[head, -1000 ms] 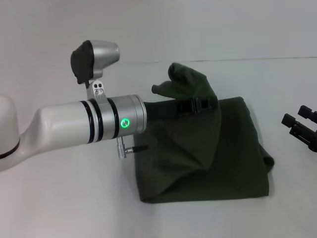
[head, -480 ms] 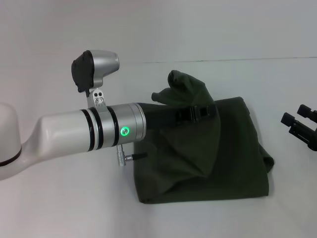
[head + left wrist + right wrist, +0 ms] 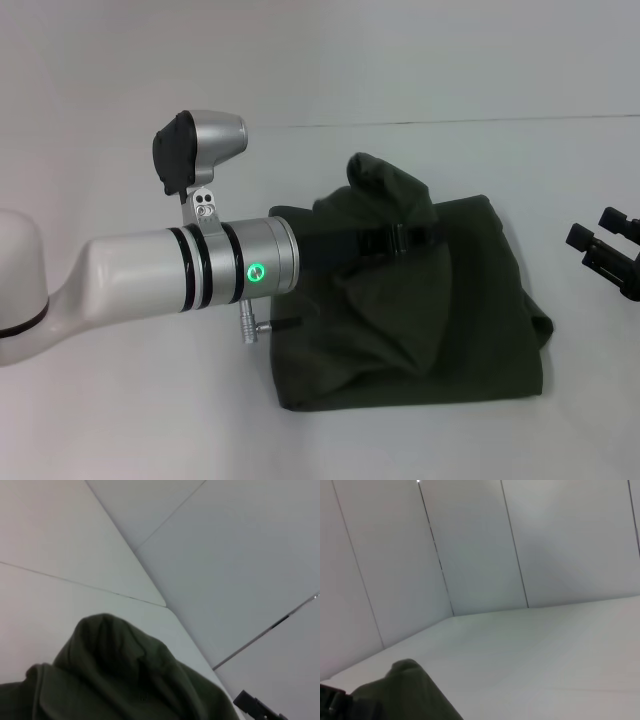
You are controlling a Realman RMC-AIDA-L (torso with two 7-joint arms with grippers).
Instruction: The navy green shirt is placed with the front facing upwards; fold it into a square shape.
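Presently logged: dark green shirt (image 3: 420,320), already folded to a rough rectangle, plain green side up, lying on the white table (image 3: 130,420) at centre to 3 o'clock in the head view. Left gripper (image 3: 400,238) reaching in from 9 o'clock, clamped on a raised hump of cloth at the shirt's 12 o'clock edge. Right gripper (image 3: 608,258) parked at the 3 o'clock margin, well apart from the cloth; fingers part open. Risk, as a judgement: pinched fold slipping or dragging lower layers askew if carried too fast, spoiling the square; bulge at the 3 o'clock edge likely to stay lumpy. Edges: near hem fairly straight at 6 o'clock, far edge bunched. Open table toward 12, 6 and 9 o'clock.
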